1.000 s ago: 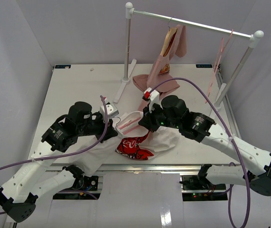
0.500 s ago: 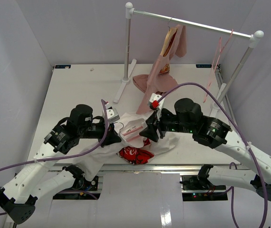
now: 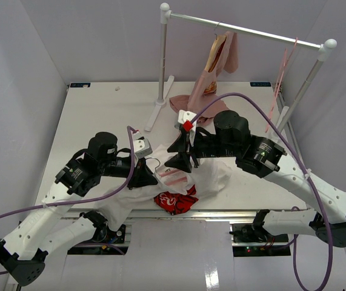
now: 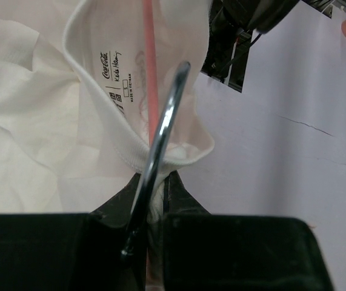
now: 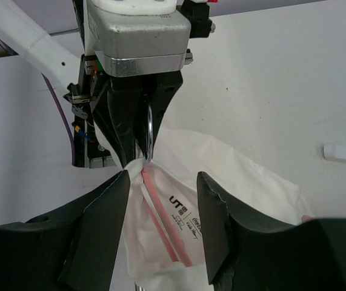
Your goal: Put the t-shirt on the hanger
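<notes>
The white t-shirt (image 3: 212, 177) lies bunched at the table's near edge, its red graphic (image 3: 176, 202) crumpled in front. A thin pink hanger (image 5: 160, 225) sits inside the open collar (image 4: 109, 115), and its metal hook (image 4: 163, 130) sticks out through the neck. My left gripper (image 3: 150, 177) (image 4: 157, 180) is shut on the hook's base together with a pinch of collar cloth. The right gripper (image 3: 180, 155) (image 5: 160, 182) stands open just above the collar, pointing at the left gripper, with nothing between its fingers.
A white clothes rack (image 3: 245, 29) stands at the back of the table (image 3: 100, 115). A dusty-pink garment (image 3: 212, 79) hangs from it, trailing onto the table. A second pink hanger (image 3: 279, 76) hangs near the rack's right post. Purple cables loop over both arms.
The right gripper has opened, let go of the collar and drawn up from it. The shirt has sagged, and its red graphic has shifted slightly. The left gripper has stayed shut.
</notes>
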You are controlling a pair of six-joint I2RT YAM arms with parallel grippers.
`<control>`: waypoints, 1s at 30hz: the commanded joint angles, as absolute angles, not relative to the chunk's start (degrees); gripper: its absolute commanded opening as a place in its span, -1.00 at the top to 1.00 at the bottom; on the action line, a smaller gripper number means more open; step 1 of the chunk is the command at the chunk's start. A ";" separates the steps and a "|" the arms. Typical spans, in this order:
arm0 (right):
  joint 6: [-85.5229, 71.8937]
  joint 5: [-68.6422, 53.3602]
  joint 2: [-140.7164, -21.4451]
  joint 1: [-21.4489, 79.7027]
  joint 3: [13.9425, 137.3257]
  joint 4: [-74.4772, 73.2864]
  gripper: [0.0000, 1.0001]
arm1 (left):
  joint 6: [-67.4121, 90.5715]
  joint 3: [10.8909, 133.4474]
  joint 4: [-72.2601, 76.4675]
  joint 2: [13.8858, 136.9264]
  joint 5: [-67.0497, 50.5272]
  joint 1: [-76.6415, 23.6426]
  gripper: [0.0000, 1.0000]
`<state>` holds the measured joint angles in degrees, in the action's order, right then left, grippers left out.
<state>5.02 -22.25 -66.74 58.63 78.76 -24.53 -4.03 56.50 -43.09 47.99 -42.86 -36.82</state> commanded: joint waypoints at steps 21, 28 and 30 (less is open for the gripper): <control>0.86 -28.82 -72.08 59.14 70.04 1.76 0.68 | -1.68 57.43 -35.15 48.44 -49.36 -36.74 1.00; 3.01 -24.22 -65.92 57.91 65.54 3.34 0.85 | -1.88 62.53 -40.61 48.43 -46.14 -36.74 0.62; 2.81 -23.35 -63.36 56.56 64.98 2.22 0.85 | -1.90 64.30 -43.12 47.76 -43.08 -36.74 0.52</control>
